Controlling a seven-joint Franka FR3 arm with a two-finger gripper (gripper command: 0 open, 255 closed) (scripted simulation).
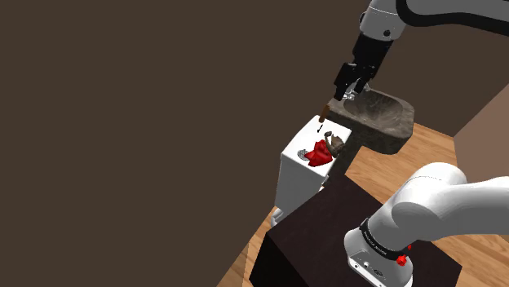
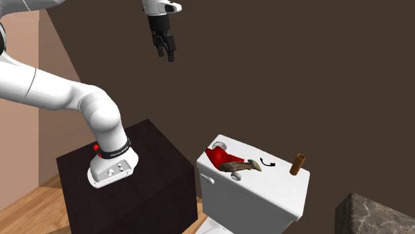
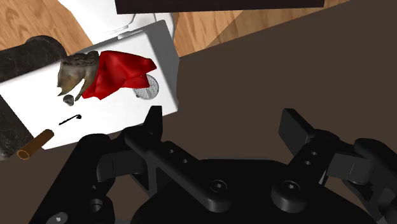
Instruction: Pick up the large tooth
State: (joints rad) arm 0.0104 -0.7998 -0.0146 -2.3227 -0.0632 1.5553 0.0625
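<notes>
Colour and pattern log, toilet-tank scene.
Tank (image 2: 279, 185) was plain white; the round strainer on it was grey with a fine mesh pattern. Large tooth (image 3: 76, 69) was mottled tan-brown and grey; cloth (image 3: 121, 71) was bright red, unpatterned. Small cylinder (image 2: 297, 163) was rust brown; small hooked item (image 2: 267, 161) was black. Stone basin (image 1: 379, 116) was speckled dark grey-brown. Wall (image 1: 147, 106) was flat dark brown; floor (image 1: 440, 151) was orange-brown wood grain. Stand (image 2: 143, 166) was near-black brown. Arm (image 2: 60, 90) was white with a red mark at its base; gripper (image 2: 165, 56) was all black.
</notes>
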